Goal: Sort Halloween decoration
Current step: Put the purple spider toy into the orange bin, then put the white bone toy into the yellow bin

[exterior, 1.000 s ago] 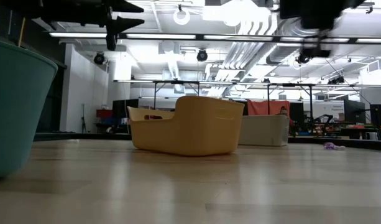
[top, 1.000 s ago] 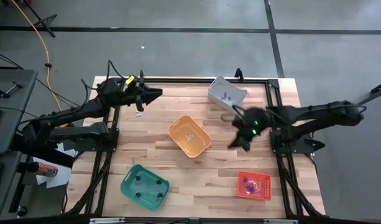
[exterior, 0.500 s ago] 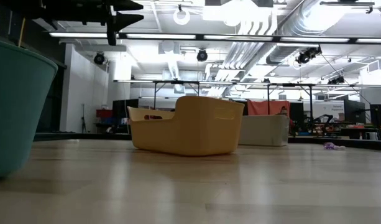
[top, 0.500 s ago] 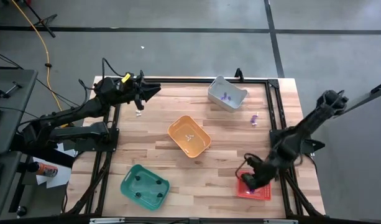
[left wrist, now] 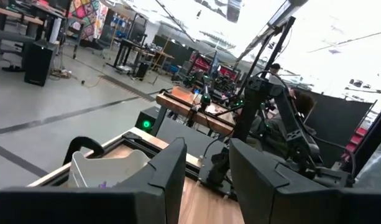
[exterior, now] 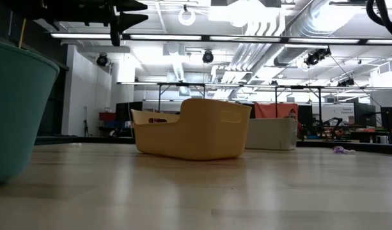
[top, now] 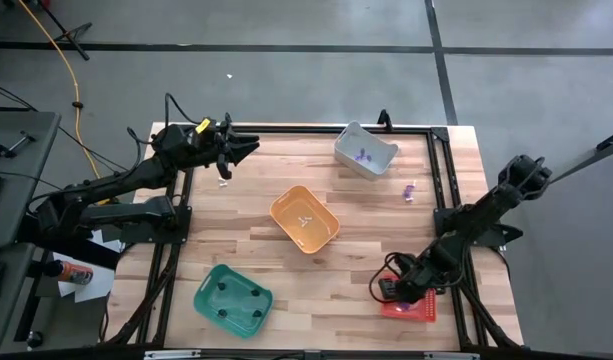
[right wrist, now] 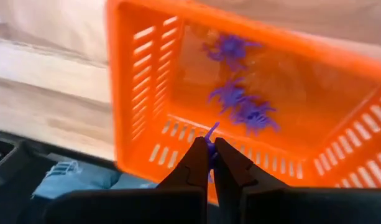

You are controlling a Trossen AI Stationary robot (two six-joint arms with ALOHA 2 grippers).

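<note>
Red plastic marks the step in hand: seen from above, the right gripper (top: 394, 289) hangs at the red bin's (top: 414, 303) far-left corner, so this looks like a delivery. The left gripper (top: 248, 148) waits well away from that bin, at the table's far-left edge, fingers apart and empty. One purple trinket (top: 409, 190) lies on the wood beyond the red bin, towards the grey bin (top: 366, 150).

At table height, the red bin is not in view; that stray trinket shows as a small purple speck.

The right wrist view shows the fingers pressed together on a thin purple spider (right wrist: 210, 134), poised over several spiky purple spiders (right wrist: 240, 102) already lying inside. Next, the fingers likely need to part above the bin's floor, clear of its slotted wall.
</note>
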